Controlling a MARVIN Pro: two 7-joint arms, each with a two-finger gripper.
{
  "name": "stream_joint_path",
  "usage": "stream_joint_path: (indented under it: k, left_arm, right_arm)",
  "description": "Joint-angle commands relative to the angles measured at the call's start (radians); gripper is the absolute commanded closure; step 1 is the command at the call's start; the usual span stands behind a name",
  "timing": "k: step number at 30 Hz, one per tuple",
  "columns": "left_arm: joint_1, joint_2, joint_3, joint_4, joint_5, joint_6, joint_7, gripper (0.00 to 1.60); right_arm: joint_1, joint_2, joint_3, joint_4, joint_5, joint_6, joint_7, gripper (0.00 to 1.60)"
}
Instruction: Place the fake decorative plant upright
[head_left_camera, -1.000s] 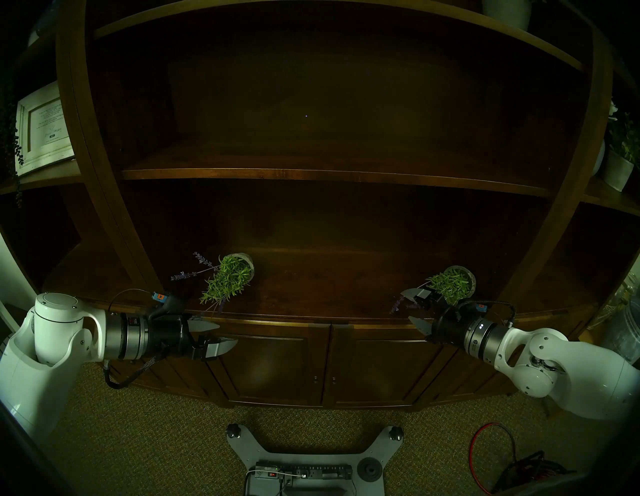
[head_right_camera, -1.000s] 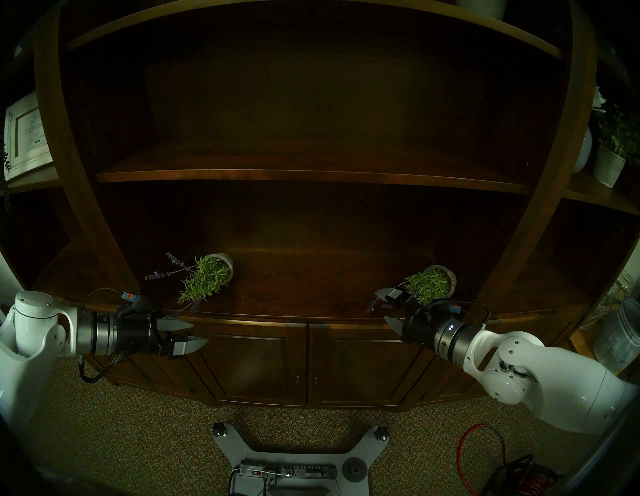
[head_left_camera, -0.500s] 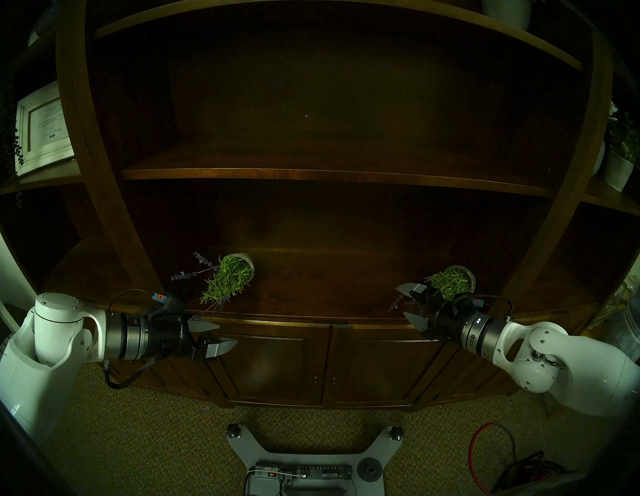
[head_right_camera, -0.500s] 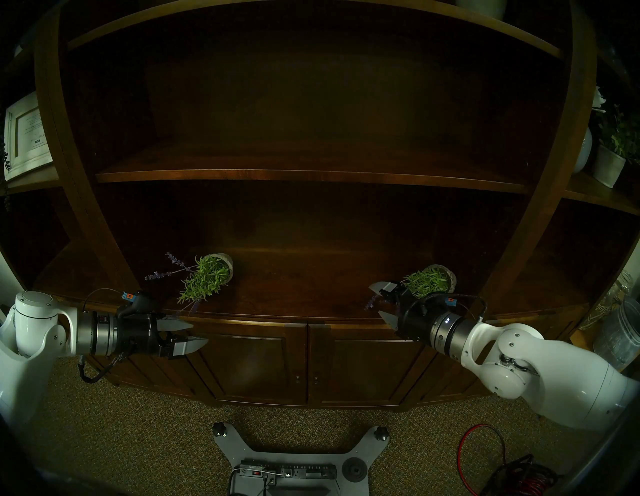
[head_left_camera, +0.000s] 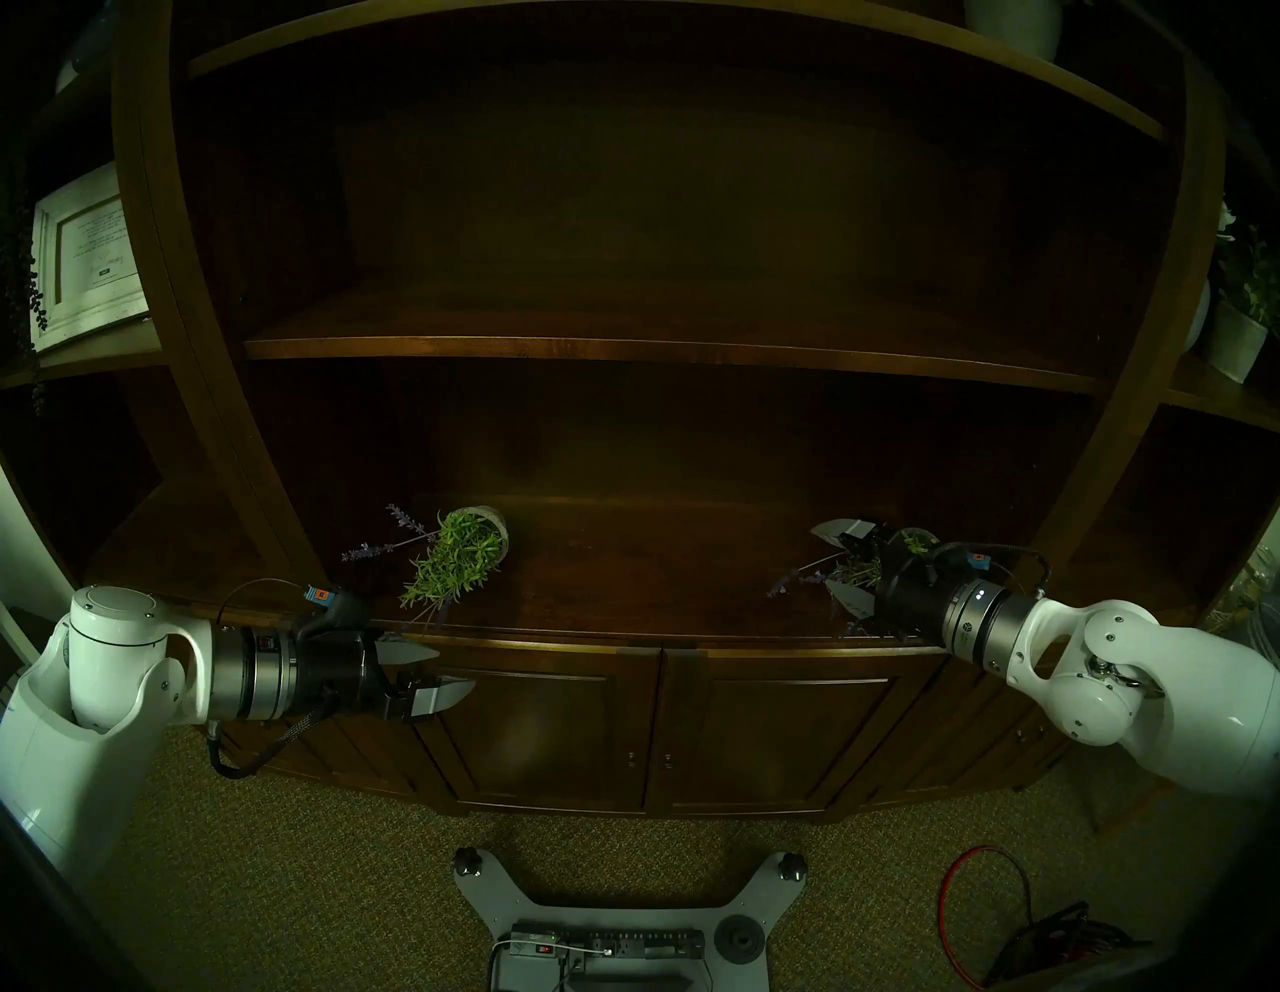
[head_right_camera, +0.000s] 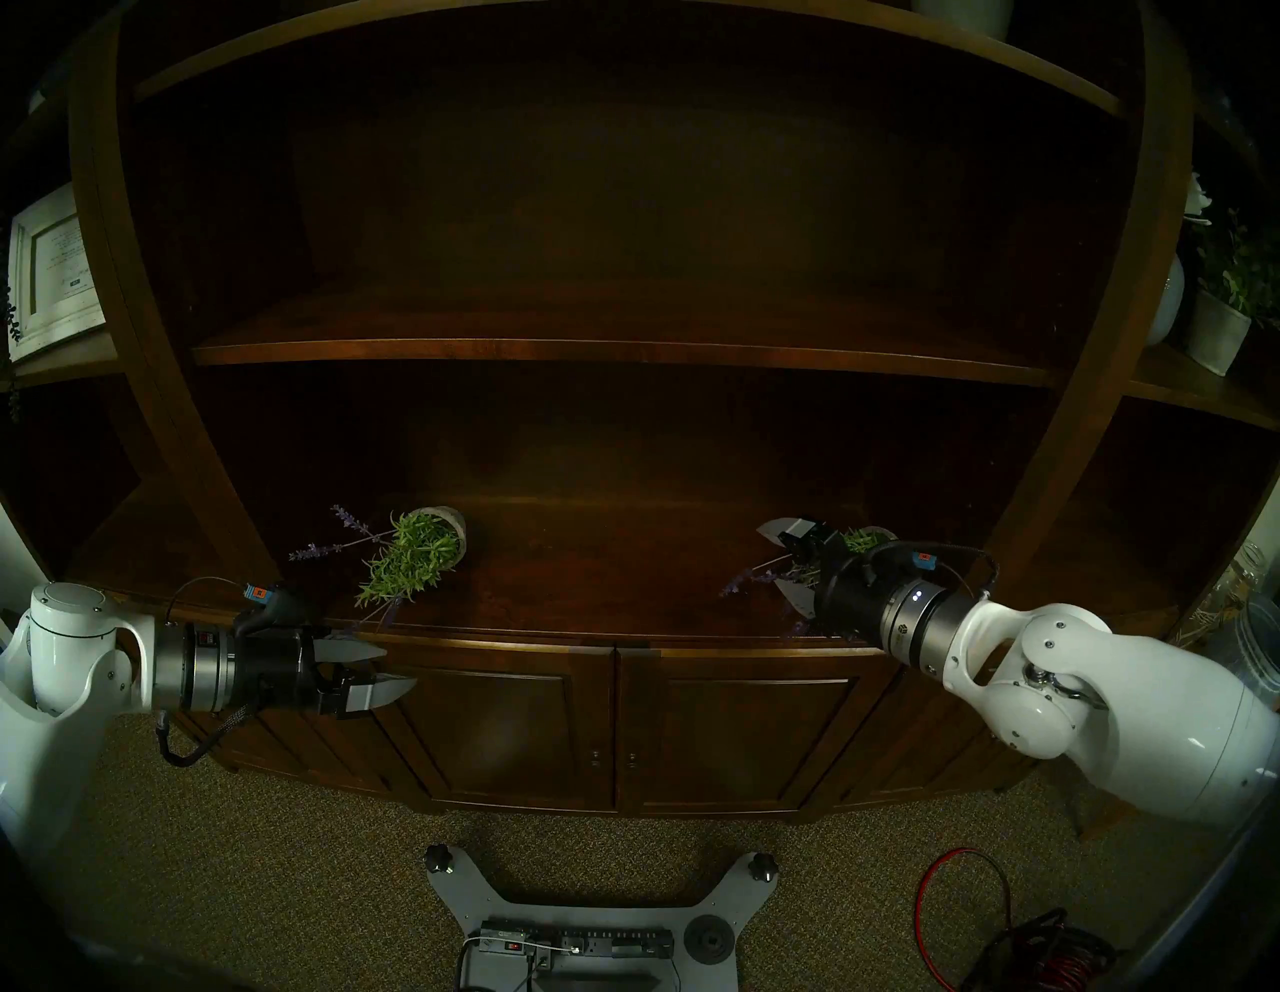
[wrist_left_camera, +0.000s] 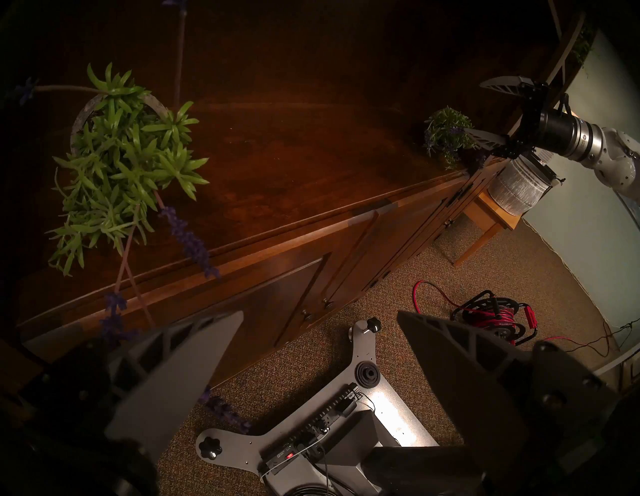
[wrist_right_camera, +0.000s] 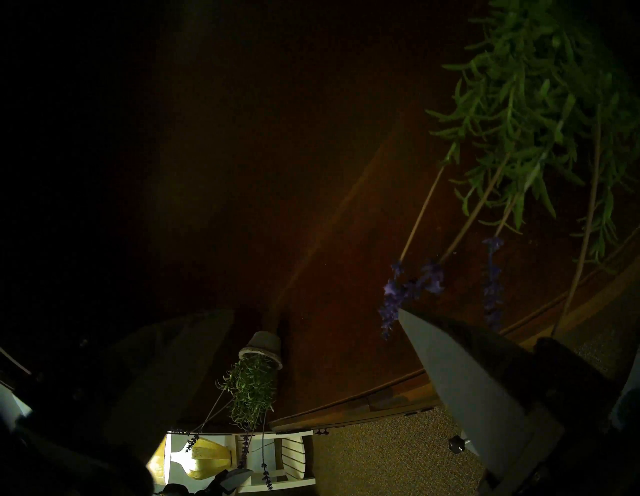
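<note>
Two tipped pots, left pot (head_left_camera: 500, 528) and right pot (head_left_camera: 921, 535), spill fake greenery

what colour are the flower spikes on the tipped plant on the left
Purple, on thin pale stems; the flower spikes of the tipped plant show best in the left wrist view.

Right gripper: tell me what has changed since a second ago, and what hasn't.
The right gripper, jaws open and empty, rose and pushed in over the shelf to the right-hand plant, now covering its pot. The left gripper, open, and the left-hand plant, on its side, stayed put.
</note>
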Motion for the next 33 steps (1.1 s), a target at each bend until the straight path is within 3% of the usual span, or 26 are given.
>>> stream_joint_path:
  k: [1, 9, 15, 19, 33]
  left_arm:
    - [-0.01, 0.002, -0.01, -0.01, -0.003, -0.002, 0.0, 0.0]
    - [-0.01, 0.002, -0.01, -0.011, -0.003, -0.002, 0.0, 0.0]
    - [-0.01, 0.001, -0.011, -0.011, -0.003, -0.002, 0.0, 0.0]
    - [-0.01, 0.001, -0.011, -0.011, -0.003, -0.002, 0.0, 0.0]
    - [-0.01, 0.001, -0.011, -0.011, -0.003, -0.002, 0.0, 0.0]
  right_arm:
    - [-0.09, 0.015, 0.123, -0.025, 0.004, 0.001, -0.006, 0.0]
    - [-0.205, -0.059, 0.26, -0.055, -0.026, 0.032, -0.097, 0.0]
    - [-0.277, -0.112, 0.356, -0.102, -0.06, 0.083, -0.226, 0.0]
    - [-0.281, -0.101, 0.346, -0.117, -0.052, 0.104, -0.288, 0.0]
    - [-0.276, -0.124, 0.338, -0.121, -0.065, 0.123, -0.309, 0.0]
